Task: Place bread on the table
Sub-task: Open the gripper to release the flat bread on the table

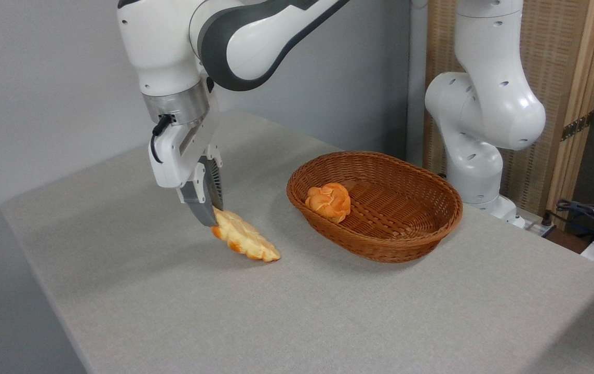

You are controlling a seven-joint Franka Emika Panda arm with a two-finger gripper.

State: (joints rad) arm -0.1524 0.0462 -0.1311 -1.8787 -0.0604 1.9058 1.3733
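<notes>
**Loaf pinched at one end, far tip resting on the table**

The fingers [213, 205] are closing narrowly on the upper left end of the bread [245, 238], holding it by that tip while the loaf is slanting down to the right, its far point appearing to be touching the table [172, 311]. The bread is looking light and probably soft or spongy, so a firm pinch is likely denting it, and a hold at one end is letting the rest sag or swing; a grip nearer the middle, across the narrow width, would be steadier. The braided surface is offering some purchase rather than slipping.

To the right, near but apart from the loaf, the wicker basket [406, 239] is sitting with a round orange bun [329, 201] inside. Nothing is standing between the bread and the bare cloth beneath it; the arm's base [478, 156] is standing behind the basket, well clear
</notes>
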